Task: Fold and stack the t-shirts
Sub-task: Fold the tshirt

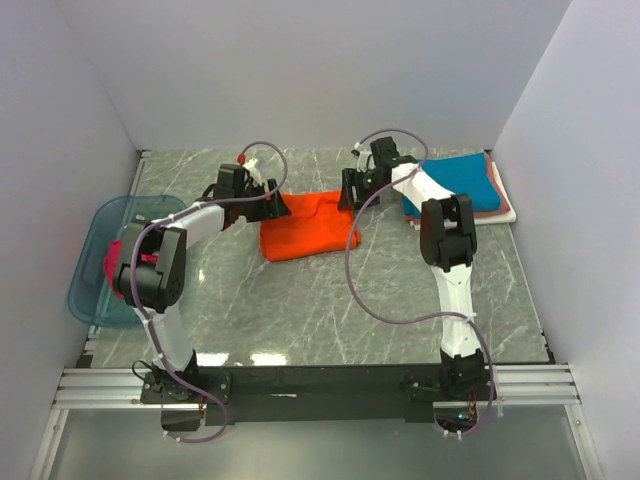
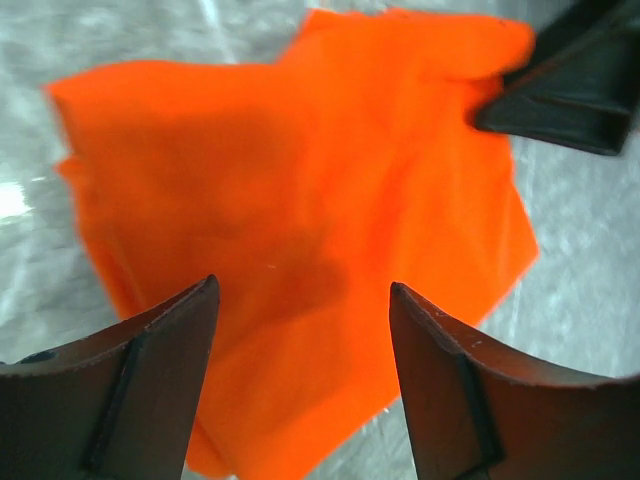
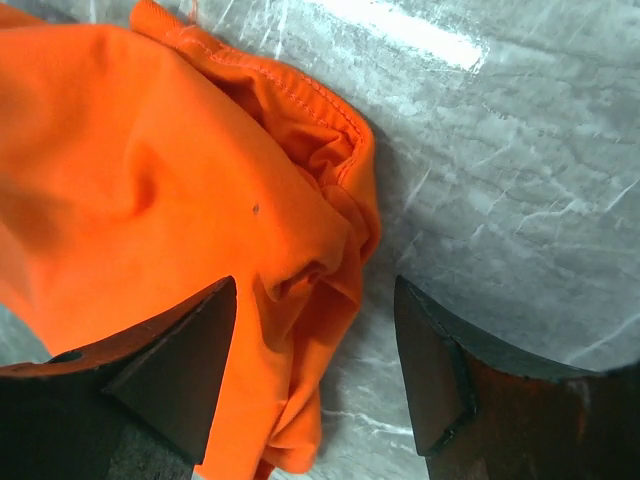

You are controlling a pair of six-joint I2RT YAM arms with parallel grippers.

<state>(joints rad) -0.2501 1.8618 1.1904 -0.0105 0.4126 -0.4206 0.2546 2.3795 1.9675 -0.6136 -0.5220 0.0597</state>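
Observation:
A bright orange t-shirt (image 1: 308, 226) lies folded on the marble table in the middle. My left gripper (image 1: 272, 205) hovers at its left edge, open and empty; in the left wrist view the orange t-shirt (image 2: 300, 200) fills the space between the fingers. My right gripper (image 1: 348, 190) is at the shirt's far right corner, open and empty; the right wrist view shows the bunched hem of the orange t-shirt (image 3: 180, 220) by the left finger. A stack with a teal blue t-shirt (image 1: 462, 175) over pink and white ones lies at the right. A magenta t-shirt (image 1: 118, 256) sits in the tub.
A translucent blue plastic tub (image 1: 100, 250) stands at the table's left edge. White walls enclose the table on three sides. The right gripper's finger shows in the left wrist view (image 2: 570, 100) at the shirt's far corner.

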